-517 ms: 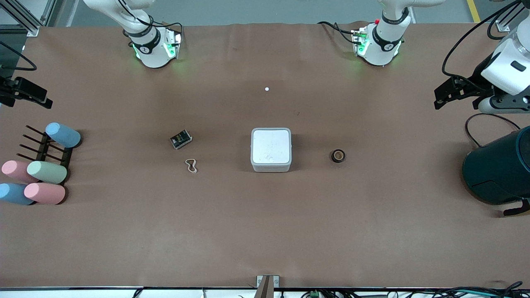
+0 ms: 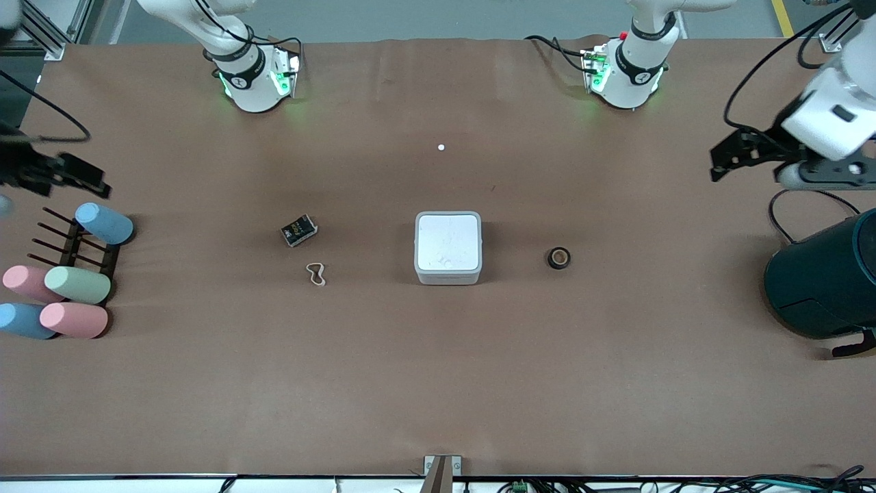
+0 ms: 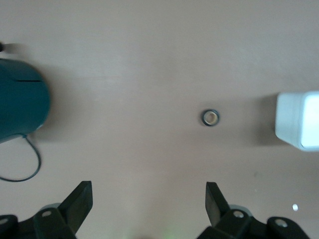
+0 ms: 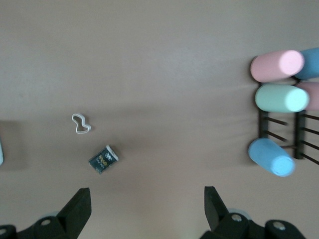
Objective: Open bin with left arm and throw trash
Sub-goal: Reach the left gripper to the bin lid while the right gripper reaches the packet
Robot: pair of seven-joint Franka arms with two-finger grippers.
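Note:
The bin [image 2: 448,248], light grey with its flat white lid closed, sits mid-table; it also shows in the left wrist view [image 3: 299,121]. The tape roll [image 2: 559,258] [image 3: 211,117] lies beside it toward the left arm's end. The black snack packet [image 2: 299,230] [image 4: 103,159] and the whitish rubber band [image 2: 316,274] [image 4: 80,124] lie toward the right arm's end. My left gripper [image 2: 720,161] [image 3: 148,191] is open and empty, up over the table's edge near the teal cylinder. My right gripper [image 2: 94,183] [image 4: 147,196] is open and empty over the cup rack.
A big dark teal cylinder [image 2: 825,277] [image 3: 20,107] stands at the left arm's end. A black rack with several pastel cups [image 2: 75,284] [image 4: 281,98] stands at the right arm's end. A tiny white dot [image 2: 441,147] lies between the bases and the bin.
My right gripper has moved inward over the table toward the cup rack. My left gripper has shifted slightly inward. The bin and the trash have not moved.

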